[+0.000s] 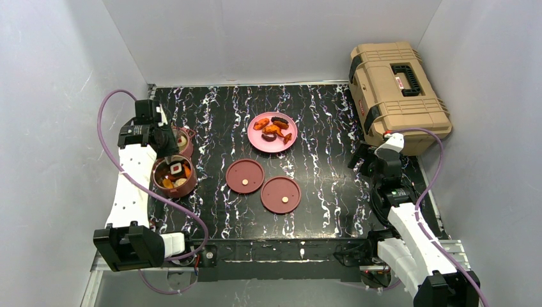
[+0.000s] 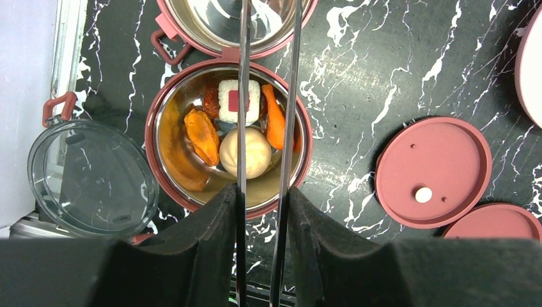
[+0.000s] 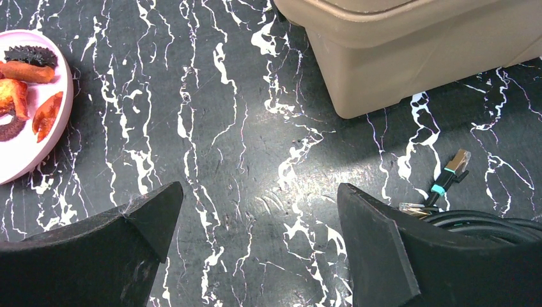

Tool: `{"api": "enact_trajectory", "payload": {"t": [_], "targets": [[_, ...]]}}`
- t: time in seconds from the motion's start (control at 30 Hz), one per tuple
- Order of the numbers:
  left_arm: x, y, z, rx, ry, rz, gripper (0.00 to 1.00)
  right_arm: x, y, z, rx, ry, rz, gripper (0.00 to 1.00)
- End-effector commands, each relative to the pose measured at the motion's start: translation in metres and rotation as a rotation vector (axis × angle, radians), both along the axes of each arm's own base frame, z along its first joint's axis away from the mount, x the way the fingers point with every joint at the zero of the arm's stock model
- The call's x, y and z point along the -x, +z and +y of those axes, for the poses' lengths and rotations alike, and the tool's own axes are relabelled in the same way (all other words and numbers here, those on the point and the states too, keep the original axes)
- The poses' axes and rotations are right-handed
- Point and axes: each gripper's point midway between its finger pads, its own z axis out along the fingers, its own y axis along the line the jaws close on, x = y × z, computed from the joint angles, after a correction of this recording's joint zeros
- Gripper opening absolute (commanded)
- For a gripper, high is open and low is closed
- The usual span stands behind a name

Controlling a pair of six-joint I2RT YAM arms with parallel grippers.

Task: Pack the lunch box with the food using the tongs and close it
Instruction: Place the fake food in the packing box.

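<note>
My left gripper (image 2: pixel 263 192) (image 1: pixel 167 151) is shut on the tongs (image 2: pixel 287 115), whose two thin arms run up over the near bowl of the lunch box (image 2: pixel 153 147) (image 1: pixel 155 177); their tips pass out of the wrist view. That bowl holds food: a pale bun (image 2: pixel 254 152), a white piece with a red square (image 2: pixel 238 101) and orange chunks (image 2: pixel 202 135). A second bowl (image 2: pixel 211 25) (image 1: pixel 188 135) stands just behind it. Two maroon disc lids (image 1: pixel 245 176) (image 1: pixel 280 194) lie flat mid-table. More food (image 1: pixel 273 126) sits on the pink plate (image 1: pixel 281 144). My right gripper (image 3: pixel 259 192) (image 1: pixel 359 160) is open over bare table.
A large tan toolbox (image 1: pixel 396 89) (image 3: pixel 415 51) fills the back right corner, close to my right gripper. A clear round lid (image 2: pixel 89 173) lies left of the near bowl at the table's edge. A loose cable plug (image 3: pixel 450 173) lies by the right fingers. White walls enclose the table.
</note>
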Motion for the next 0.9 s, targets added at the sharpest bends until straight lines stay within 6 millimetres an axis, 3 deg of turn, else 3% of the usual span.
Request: {"api": "enact_trajectory", "payload": {"t": [0.0,0.33,0.5,0.63,0.87], "targets": [[0.0,-0.002,-0.001,0.018,-0.003,-0.003,0.32,-0.006,0.014,0.0,-0.009,-0.002,-0.048,1.0],[-0.005,0.012,-0.003,0.019,-0.014,-0.054,0.31,-0.006,0.014,0.001,-0.009,-0.002,-0.05,1.0],[-0.011,0.023,-0.021,0.088,-0.084,-0.096,0.28,-0.006,0.014,0.0,-0.008,-0.004,-0.05,1.0],[-0.018,0.032,-0.049,0.119,-0.202,-0.131,0.27,-0.006,0.014,0.0,-0.009,-0.004,-0.05,1.0],[-0.028,0.036,-0.144,0.227,-0.535,-0.122,0.26,-0.006,0.014,0.0,-0.009,-0.003,-0.05,1.0]]}}
